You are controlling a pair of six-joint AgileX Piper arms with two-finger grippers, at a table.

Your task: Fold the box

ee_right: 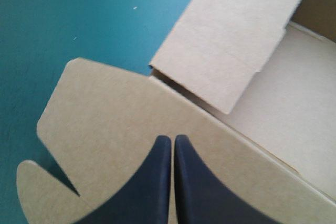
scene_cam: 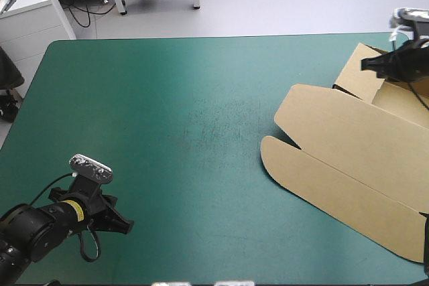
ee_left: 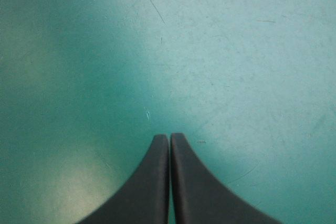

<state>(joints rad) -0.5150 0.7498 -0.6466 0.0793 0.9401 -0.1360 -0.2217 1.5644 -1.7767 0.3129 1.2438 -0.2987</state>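
Note:
The brown box [scene_cam: 348, 159] lies at the table's right side, its long lid panel flat with two rounded flaps pointing toward the table's middle. At its far end a side flap [scene_cam: 362, 75] stands raised beside the tray part. My right gripper [scene_cam: 365, 65] hovers shut over that far end. In the right wrist view its fingertips [ee_right: 172, 137] sit above the lid panel [ee_right: 105, 108], with the raised flap [ee_right: 231, 35] and the inner floor [ee_right: 294, 114] ahead. My left gripper [scene_cam: 124, 226] rests shut near the front left corner, over bare cover [ee_left: 169, 136], far from the box.
The teal-green cover [scene_cam: 194, 118] spreads between the two arms. The box's right part runs out of the high view at the table's right edge. The table's far edge [scene_cam: 214, 37] lies just beyond the right gripper.

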